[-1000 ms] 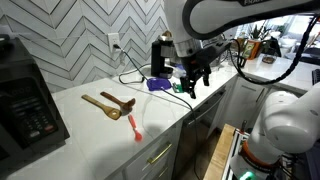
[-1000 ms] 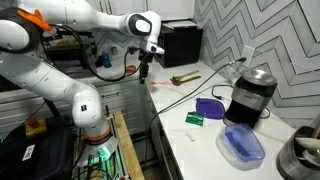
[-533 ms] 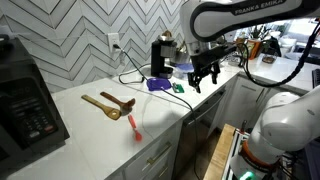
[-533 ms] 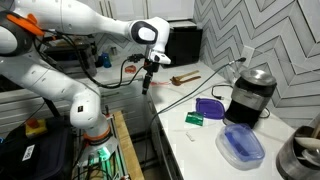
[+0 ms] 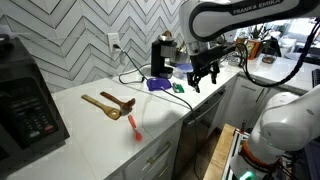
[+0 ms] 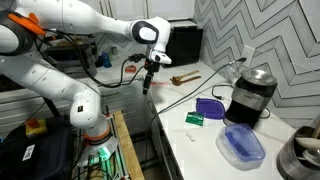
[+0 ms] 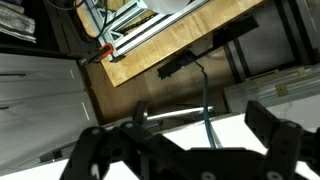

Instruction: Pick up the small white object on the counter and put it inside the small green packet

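Observation:
The small green packet (image 5: 177, 88) lies on the white counter (image 5: 95, 125) next to a purple object (image 5: 157, 84); it also shows in an exterior view (image 6: 194, 118). I can make out the small white object in an exterior view. My gripper (image 5: 203, 78) hangs at the counter's front edge, a little out from the packet, and it also shows in an exterior view (image 6: 148, 85). In the wrist view its jaws (image 7: 198, 114) are apart and empty, with the counter edge (image 7: 235, 105) and a teal cable (image 7: 205, 100) between them.
Two wooden utensils (image 5: 110, 103) and a thin red-orange utensil (image 5: 134, 127) lie mid-counter. A black appliance (image 5: 25, 100) stands at one end and a coffee machine (image 5: 162, 55) at the wall. A purple lidded container (image 6: 243, 145) and a grinder (image 6: 250, 95) stand near the packet.
Over the last second the gripper moved along the counter's front edge and slightly lower, away from the wall side. It has not moved in the last half second.

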Controlling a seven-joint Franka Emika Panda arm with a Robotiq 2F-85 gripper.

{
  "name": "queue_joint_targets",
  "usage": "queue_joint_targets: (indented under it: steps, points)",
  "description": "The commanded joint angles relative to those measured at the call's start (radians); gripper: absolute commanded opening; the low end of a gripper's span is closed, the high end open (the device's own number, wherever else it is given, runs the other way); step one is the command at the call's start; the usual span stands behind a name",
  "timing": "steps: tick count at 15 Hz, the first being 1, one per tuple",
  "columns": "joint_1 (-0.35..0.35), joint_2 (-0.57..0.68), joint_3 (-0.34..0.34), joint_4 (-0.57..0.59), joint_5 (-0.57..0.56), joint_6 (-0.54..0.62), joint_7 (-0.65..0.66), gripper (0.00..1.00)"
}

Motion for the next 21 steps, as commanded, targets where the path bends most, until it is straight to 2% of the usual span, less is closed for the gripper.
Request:
queue_joint_targets:
  steps: [1,4,7,14,15,16,21]
  points:
    - [-0.051,0.076,-0.047,0.012,-0.041,0.080,0.009,1.00]
    - [-0.086,0.139,-0.081,0.006,-0.126,0.247,0.002,1.00]
    - [-0.117,0.201,-0.122,0.001,-0.164,0.398,0.010,1.00]
    - [-0.203,0.282,-0.258,-0.045,-0.111,0.702,0.016,1.00]
    - [-0.212,0.288,-0.271,-0.052,-0.102,0.732,0.018,1.00]
    - [-0.199,0.284,-0.244,-0.024,-0.127,0.671,0.004,1.00]
    - [-0.215,0.295,-0.265,-0.032,-0.116,0.706,0.006,1.00]
